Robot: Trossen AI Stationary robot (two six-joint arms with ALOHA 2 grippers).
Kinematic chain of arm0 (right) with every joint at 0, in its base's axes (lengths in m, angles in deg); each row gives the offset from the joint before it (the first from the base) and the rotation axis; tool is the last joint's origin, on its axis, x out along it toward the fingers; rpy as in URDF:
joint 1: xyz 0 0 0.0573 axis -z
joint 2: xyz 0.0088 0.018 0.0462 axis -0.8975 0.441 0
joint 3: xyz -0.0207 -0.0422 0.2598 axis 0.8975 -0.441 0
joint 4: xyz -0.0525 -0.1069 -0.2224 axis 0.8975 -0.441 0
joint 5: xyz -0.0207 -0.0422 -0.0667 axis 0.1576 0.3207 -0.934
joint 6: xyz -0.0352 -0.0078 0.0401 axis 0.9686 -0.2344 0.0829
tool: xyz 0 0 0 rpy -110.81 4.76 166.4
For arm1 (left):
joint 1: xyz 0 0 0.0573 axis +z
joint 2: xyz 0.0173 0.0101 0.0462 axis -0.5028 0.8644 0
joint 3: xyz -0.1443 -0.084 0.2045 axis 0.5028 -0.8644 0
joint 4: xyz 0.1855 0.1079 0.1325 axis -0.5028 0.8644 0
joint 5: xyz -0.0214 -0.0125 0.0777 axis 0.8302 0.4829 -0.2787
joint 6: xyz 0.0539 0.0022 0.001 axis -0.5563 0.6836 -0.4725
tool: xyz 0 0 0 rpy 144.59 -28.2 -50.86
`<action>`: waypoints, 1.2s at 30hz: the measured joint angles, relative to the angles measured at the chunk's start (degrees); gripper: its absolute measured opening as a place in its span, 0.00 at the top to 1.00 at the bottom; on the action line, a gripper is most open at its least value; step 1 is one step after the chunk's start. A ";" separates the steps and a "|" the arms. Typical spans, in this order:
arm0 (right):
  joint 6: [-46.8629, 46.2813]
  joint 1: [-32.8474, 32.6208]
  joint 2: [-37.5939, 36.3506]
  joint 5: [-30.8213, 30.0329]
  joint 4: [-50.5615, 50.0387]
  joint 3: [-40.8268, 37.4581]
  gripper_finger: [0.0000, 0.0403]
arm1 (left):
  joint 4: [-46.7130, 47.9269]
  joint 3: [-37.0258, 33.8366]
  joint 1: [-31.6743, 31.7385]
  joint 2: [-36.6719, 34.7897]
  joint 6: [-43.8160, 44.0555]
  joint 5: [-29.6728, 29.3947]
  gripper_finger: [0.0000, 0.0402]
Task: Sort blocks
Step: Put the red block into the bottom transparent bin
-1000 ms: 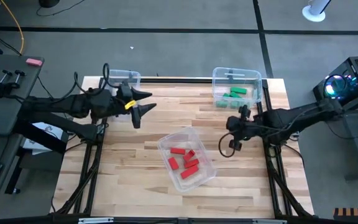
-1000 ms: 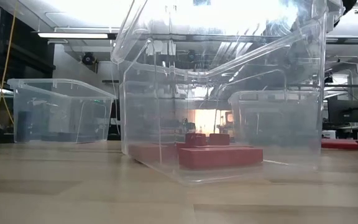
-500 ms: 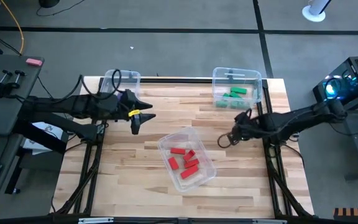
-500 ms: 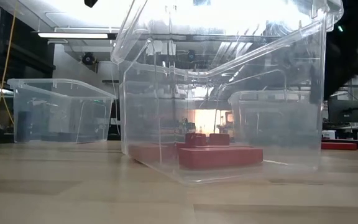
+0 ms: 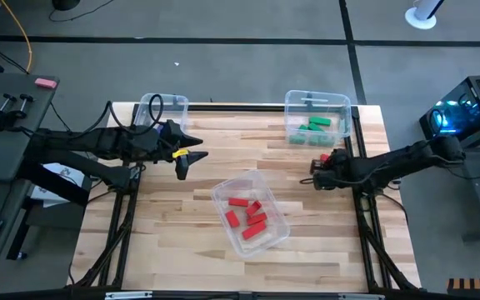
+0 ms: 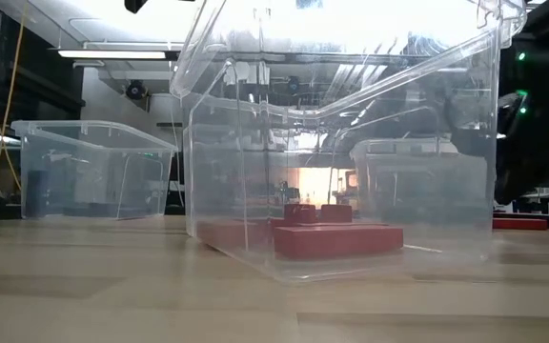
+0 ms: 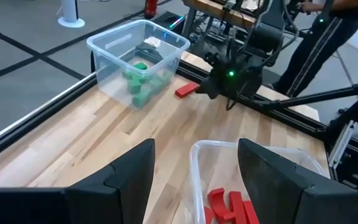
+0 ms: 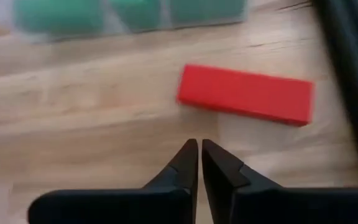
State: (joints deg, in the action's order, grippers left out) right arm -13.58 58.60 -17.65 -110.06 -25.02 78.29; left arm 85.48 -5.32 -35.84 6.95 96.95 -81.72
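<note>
Red bar (image 8: 245, 94) lies loose on the wood table (image 5: 182, 217), just beside the green bin (image 5: 317, 118) on its near side, close to the table's right edge. Right gripper (image 8: 199, 163) is closed tight, tips together, empty, hovering low just short of the bar without touching it. Bar's long axis runs across the gripper's line of approach, roughly parallel to the green bin's front wall. Right arm is clearly the nearer one. For a pick, my read is the fingers must open first and then straddle the bar's short width.

Left gripper (image 7: 194, 165) waits well away from the green bin, over the table's left part near the far-left bin (image 5: 163, 108); fingers spread, nothing held.

Red bin (image 5: 251, 212) sits mid-table, nearer the front than the green bin, with several red blocks (image 5: 248, 215) inside.

Hard to tell: contents of the far-left bin; in the high view the right arm covers most of the bar; exact block counts in both bins.
</note>
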 joint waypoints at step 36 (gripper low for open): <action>16.43 7.60 15.16 0.76 25.73 1.64 1.00 | 0.21 0.00 0.00 0.00 0.02 -2.05 0.46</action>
State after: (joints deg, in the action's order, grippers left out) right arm 2.85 66.20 -2.49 -109.30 0.71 79.93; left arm 85.69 -5.32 -35.84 6.95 96.97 -83.77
